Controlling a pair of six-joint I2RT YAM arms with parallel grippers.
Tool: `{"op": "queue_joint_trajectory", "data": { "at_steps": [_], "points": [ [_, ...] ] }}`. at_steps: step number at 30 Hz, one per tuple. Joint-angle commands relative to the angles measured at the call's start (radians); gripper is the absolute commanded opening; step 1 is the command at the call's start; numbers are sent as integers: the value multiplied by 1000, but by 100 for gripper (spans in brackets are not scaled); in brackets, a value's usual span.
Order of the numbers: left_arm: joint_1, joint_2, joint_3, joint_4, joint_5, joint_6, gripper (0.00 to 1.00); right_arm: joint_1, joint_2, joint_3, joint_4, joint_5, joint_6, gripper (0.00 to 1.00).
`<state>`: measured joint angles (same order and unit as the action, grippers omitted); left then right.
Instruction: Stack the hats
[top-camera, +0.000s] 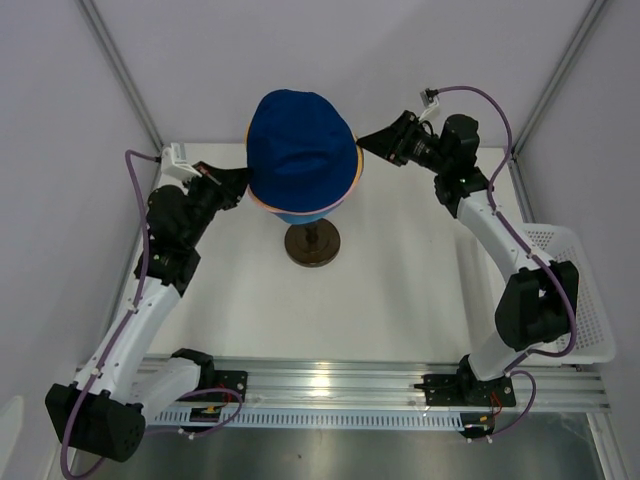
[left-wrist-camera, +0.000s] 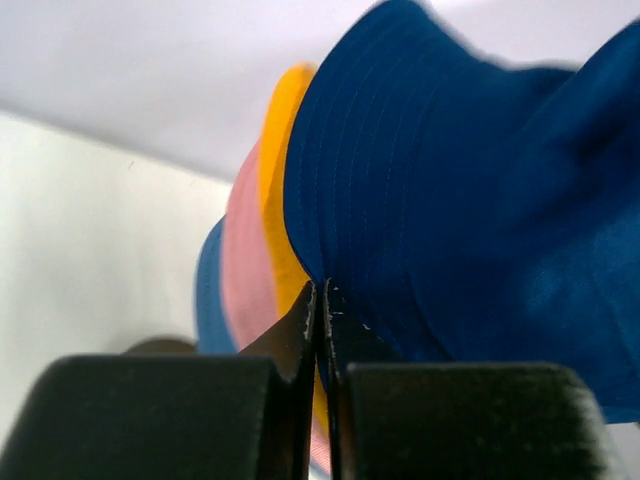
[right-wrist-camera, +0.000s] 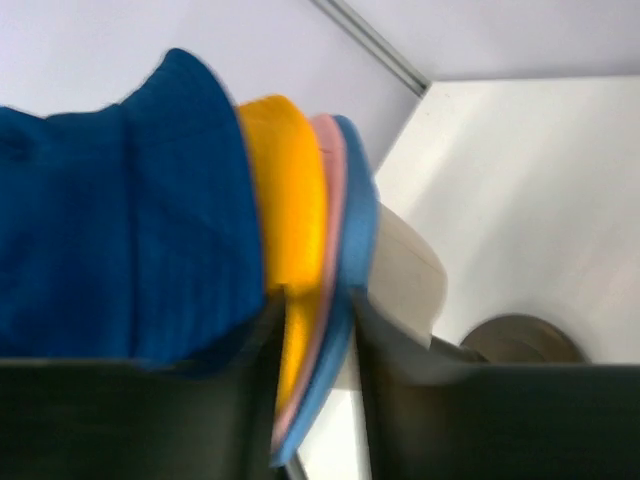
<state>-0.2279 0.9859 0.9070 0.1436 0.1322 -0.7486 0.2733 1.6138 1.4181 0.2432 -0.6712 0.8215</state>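
the four hats sit stacked on the cream head form (right-wrist-camera: 405, 270), which stands on its dark brown round base (top-camera: 312, 243) at the middle of the far half of the bench (top-camera: 400, 300). the navy hat (top-camera: 300, 150) is on top and covers almost all of the stack from above. at the brims the order outward from it is the yellow-orange hat (left-wrist-camera: 280, 180), the pink hat (left-wrist-camera: 245, 260) and the light blue hat (left-wrist-camera: 208, 290).

the left gripper (top-camera: 243, 186) reaches in from the left side of the stack, its tip touching the brims. in the left wrist view its jaws are clenched to a thin slit, the tips right at the line where the navy brim meets the yellow-orange one; a fold of fabric may be nipped there.

the right gripper (top-camera: 362, 141) meets the stack from the right. its jaws stand a little apart, with the yellow-orange, pink and light blue brims filling the gap and the navy brim lying outside over one finger. the view is blurred, so i cannot tell whether they squeeze the brims.

a white basket (top-camera: 585, 300) sits at the bench's right edge.
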Motion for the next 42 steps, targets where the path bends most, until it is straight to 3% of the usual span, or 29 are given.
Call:
{"op": "queue_joint_trajectory", "data": {
  "at_steps": [1, 2, 3, 4, 6, 7, 9, 10, 12, 17, 19, 22, 27, 32, 36, 42],
  "points": [
    [-7, 5, -36, -340, -14, 77, 7, -20, -28, 30, -113, 15, -65, 43],
    [-7, -7, -13, -352, -22, 80, 11, -22, -32, 57, -142, 16, -73, 52],
    [-7, -33, 12, -378, -26, 90, 15, -29, -41, 73, -157, 16, -82, 67],
    [-7, -49, 41, -384, -34, 100, 29, -35, -49, 90, -172, 18, -99, 74],
    [-5, -75, 72, -415, -63, 127, 45, -49, -69, 140, -235, 31, -125, 85],
    [-5, -99, 119, -423, -75, 135, 59, -65, -92, 159, -266, 57, -166, 89],
    [-4, -119, 150, -449, -101, 163, 73, -88, -120, 188, -356, 97, -202, 96],
    [-4, -134, 203, -458, -108, 172, 87, -114, -152, 192, -386, 152, -217, 99],
    [-4, -151, 246, -479, -109, 202, 99, -146, -184, 185, -453, 196, -257, 99],
    [-4, -234, 328, -587, -175, 256, 100, -252, -267, 151, -663, 370, -356, 99],
    [-4, -271, 316, -651, -198, 276, 99, -255, -291, 116, -729, 531, -375, 100],
    [-4, -360, 241, -739, -221, 316, 100, -255, -379, 8, -780, 646, -372, 99],
    [-4, -440, 129, -938, -244, 318, 100, -255, -621, -235, -711, 664, -381, 100],
    [-4, -490, 44, -974, -227, 296, 99, -253, -810, -482, -612, 633, -449, 99],
    [-4, -570, -11, -955, -221, 285, 100, -255, -865, -522, -581, 630, -434, 100],
    [-4, -668, -28, -952, -229, 311, 99, -253, -818, -513, -541, 582, -386, 99]
  ]
}}
